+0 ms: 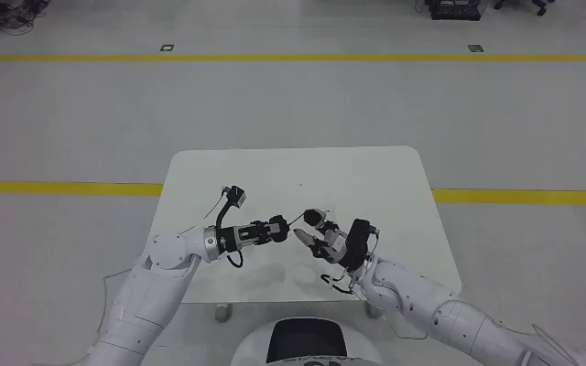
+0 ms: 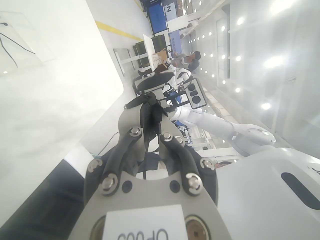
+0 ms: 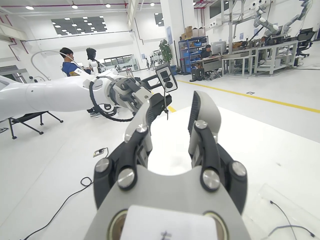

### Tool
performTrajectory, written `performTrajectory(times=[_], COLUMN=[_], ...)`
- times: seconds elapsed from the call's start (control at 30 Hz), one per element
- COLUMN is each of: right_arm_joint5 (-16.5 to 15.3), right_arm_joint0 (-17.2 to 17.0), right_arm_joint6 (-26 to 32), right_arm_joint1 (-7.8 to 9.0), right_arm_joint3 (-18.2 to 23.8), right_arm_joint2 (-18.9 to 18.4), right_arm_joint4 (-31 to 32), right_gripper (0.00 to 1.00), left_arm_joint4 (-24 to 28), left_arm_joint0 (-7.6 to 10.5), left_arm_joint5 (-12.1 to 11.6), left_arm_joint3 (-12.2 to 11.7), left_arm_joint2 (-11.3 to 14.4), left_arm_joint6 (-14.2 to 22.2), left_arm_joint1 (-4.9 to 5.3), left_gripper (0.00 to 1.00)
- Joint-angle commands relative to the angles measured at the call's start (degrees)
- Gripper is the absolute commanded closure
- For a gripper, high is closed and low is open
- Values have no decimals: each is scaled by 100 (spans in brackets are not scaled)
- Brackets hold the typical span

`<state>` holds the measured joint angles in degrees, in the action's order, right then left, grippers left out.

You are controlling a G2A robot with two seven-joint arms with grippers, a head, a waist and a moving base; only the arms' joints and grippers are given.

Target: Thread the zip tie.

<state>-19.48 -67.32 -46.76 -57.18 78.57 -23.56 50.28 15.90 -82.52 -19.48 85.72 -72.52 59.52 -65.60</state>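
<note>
My left gripper [image 1: 282, 228] hangs over the front middle of the white table [image 1: 366, 178] and is shut on a thin black zip tie [image 1: 295, 220]. In the left wrist view the tie [image 2: 138, 102] pokes out sideways from the closed fingertips of the left gripper [image 2: 150, 106]. My right gripper [image 1: 308, 231] faces it from close by, open and holding nothing. The right wrist view has the right gripper [image 3: 175, 106] partly open. Just beyond its fingers, the left gripper [image 3: 158, 101] holds the tie [image 3: 166, 108] with its free end dangling down.
A clear plastic sheet [image 3: 287, 201] lies on the table by the right arm, with spare black zip ties [image 3: 290, 218] on it. The left wrist view catches that sheet [image 2: 27, 36] and its ties [image 2: 10, 48] too. Open floor surrounds the table.
</note>
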Motion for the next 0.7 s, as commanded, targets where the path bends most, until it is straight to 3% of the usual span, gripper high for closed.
performTrajectory(times=[0.0, 0.47, 0.53, 0.67], right_arm_joint5=[0, 0, 0, 0], right_arm_joint0=[-34, -80, -136, -146], right_arm_joint6=[-71, -37, -89, -339], right_arm_joint1=[63, 59, 92, 259], right_arm_joint3=[28, 91, 150, 258], right_arm_joint2=[-10, -41, -70, 98], right_arm_joint4=[5, -91, -196, -358], right_gripper=[0, 0, 0, 0], left_arm_joint4=[0, 29, 263, 1247], left_arm_joint0=[0, -2, -4, -11], left_arm_joint5=[0, 32, 234, 714], left_arm_joint3=[0, 38, 172, 146], left_arm_joint2=[0, 21, 48, -72], left_arm_joint6=[0, -47, -28, 334], left_arm_joint1=[0, -3, 3, 31], left_gripper=[100, 100, 100, 100])
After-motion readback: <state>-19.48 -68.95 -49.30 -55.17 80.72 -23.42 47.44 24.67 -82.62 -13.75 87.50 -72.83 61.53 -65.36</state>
